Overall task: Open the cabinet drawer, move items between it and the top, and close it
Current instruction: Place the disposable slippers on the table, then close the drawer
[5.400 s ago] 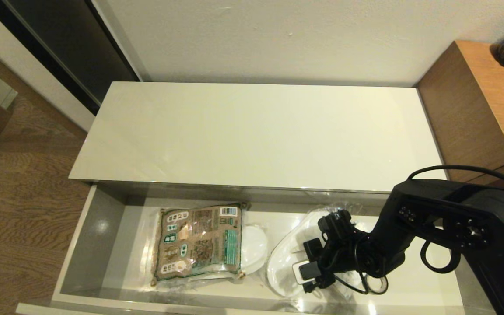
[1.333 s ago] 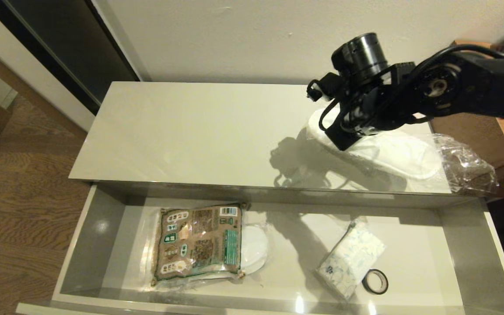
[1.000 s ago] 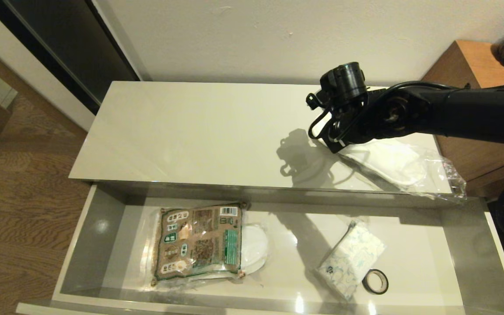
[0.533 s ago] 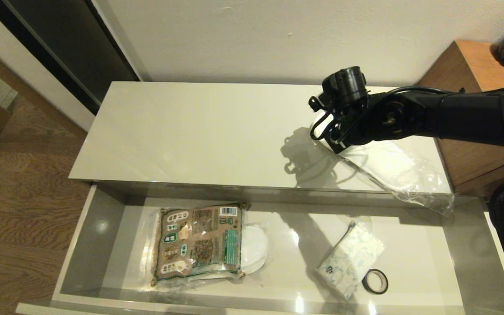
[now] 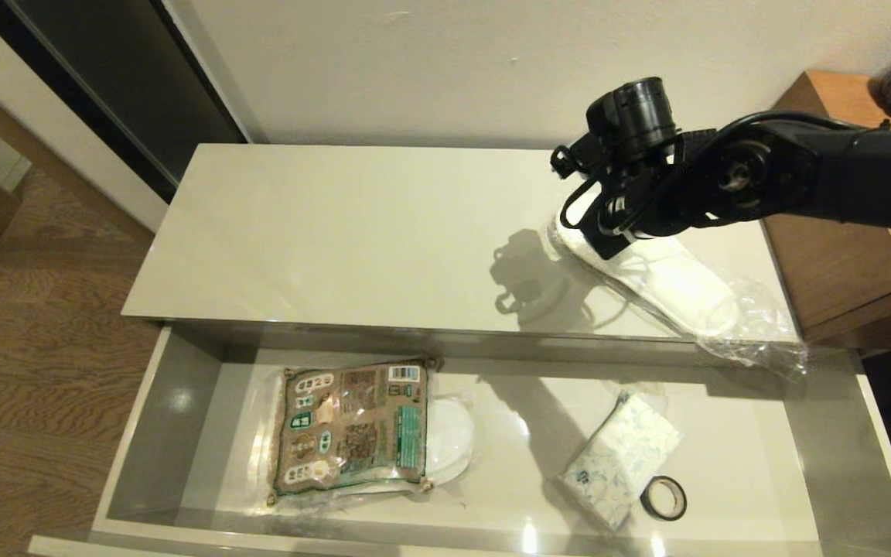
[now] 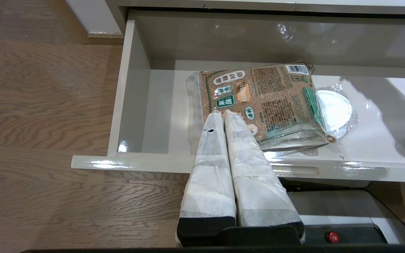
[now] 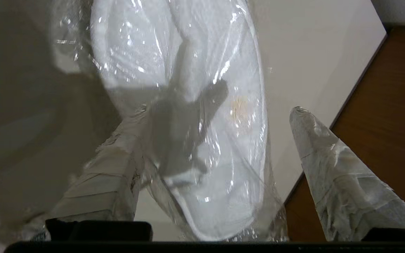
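Observation:
The cabinet drawer (image 5: 144,433) stands pulled out below the cream top (image 5: 384,232). A white slipper (image 5: 670,282) in clear plastic lies on the top's right end, its wrap hanging over the front right corner. My right gripper (image 5: 596,236) hovers over the slipper's far end; in the right wrist view the right gripper (image 7: 216,116) is open, fingers spread either side of the slipper (image 7: 188,70). The tissue pack (image 5: 622,456) lies in the drawer's right part. My left gripper (image 6: 222,114) is shut and empty, parked over the drawer's front edge (image 6: 135,163).
A brown-and-green printed packet (image 5: 353,425) lies in the drawer's left half on another wrapped white slipper (image 5: 452,437). A black tape ring (image 5: 663,497) sits beside the tissue pack. The brown wooden side cabinet (image 5: 855,193) stands against the top's right end.
The right gripper carried the slipper from the drawer onto the top, let it go, and has risen slightly; the slipper now lies flat on the top.

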Robot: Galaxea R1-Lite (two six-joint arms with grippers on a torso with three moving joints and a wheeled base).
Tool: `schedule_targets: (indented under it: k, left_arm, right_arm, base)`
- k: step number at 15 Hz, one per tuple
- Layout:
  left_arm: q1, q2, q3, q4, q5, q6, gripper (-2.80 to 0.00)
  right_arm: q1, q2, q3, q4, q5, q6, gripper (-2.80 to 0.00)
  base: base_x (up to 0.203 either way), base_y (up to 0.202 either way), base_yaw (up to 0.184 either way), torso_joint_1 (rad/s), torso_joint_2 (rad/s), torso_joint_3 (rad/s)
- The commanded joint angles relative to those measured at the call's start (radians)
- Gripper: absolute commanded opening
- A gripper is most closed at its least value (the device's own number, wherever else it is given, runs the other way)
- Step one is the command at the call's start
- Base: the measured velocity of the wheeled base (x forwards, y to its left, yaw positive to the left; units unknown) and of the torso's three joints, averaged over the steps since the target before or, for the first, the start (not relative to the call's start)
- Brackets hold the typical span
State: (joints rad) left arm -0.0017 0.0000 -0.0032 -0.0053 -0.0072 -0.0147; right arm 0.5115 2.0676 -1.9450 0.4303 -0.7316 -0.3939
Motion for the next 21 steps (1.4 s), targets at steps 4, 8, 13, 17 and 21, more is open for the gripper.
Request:
schedule_targets:
  k: [4, 8, 13, 17, 21]
  left_arm:
    - [0.000, 0.002, 0.000, -0.001, 0.000, -0.001, -2.80]
    - [0.000, 0.002, 0.000, -0.001, 0.000, -0.001, -2.80]
    - [0.000, 0.002, 0.000, -0.001, 0.000, -0.001, -2.80]
    - [0.000, 0.002, 0.000, -0.001, 0.000, -0.001, -2.80]
    - [0.000, 0.002, 0.000, -0.001, 0.000, -0.001, -2.80]
  right_arm:
    - [0.078, -0.144, 0.037, 0.126, -0.014, 0.037, 0.00]
    - [0.160, -0.245, 0.043, 0.376, -0.015, 0.193, 0.00]
    - [0.326, -0.373, 0.014, 0.770, -0.087, 0.529, -2.80]
    - [0.458, -0.458, 0.011, 0.916, -0.194, 0.722, -2.80]
    - [0.483, -0.463, 0.020, 1.064, -0.180, 1.052, -2.80]
  base:
    - [0.000, 0.000, 0.000, 0.000, 0.00, 0.000]
    - [0.000, 0.000, 0.000, 0.000, 0.00, 0.000]
    - [0.000, 0.000, 0.000, 0.000, 0.00, 0.000]
    - [0.000, 0.000, 0.000, 0.000, 0.00, 0.000]
    - [0.000, 0.000, 0.000, 0.000, 0.00, 0.000]
